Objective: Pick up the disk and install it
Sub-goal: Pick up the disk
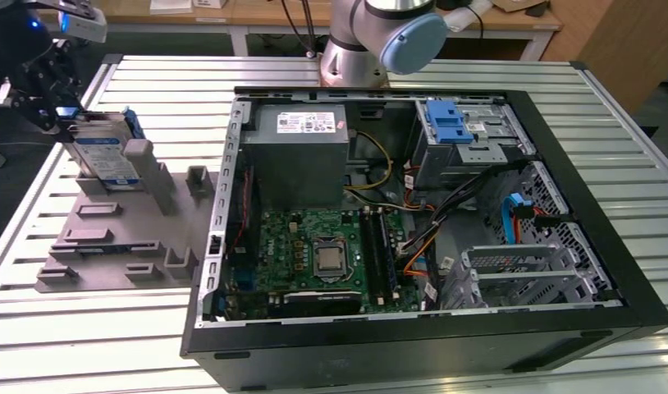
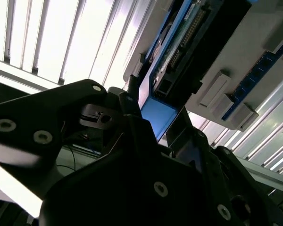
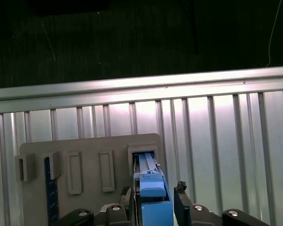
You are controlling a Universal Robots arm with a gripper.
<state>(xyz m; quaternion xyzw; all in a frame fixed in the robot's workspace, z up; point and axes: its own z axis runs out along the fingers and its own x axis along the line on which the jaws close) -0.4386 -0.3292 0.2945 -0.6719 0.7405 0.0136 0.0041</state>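
Gripper (image 3: 154, 194) straddles the disk (image 3: 148, 165), which stands upright in a grey holder (image 3: 90, 146) near the bench (image 3: 217, 141) edge. Whether it pinches yet, I cannot tell. Best judged: hold the blue carrier squarely and centred, in line with the slot.

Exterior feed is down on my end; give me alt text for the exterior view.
The gripper is at one end of the disk, which stands in a grey fixture at the exterior view's left, beside the open computer case.
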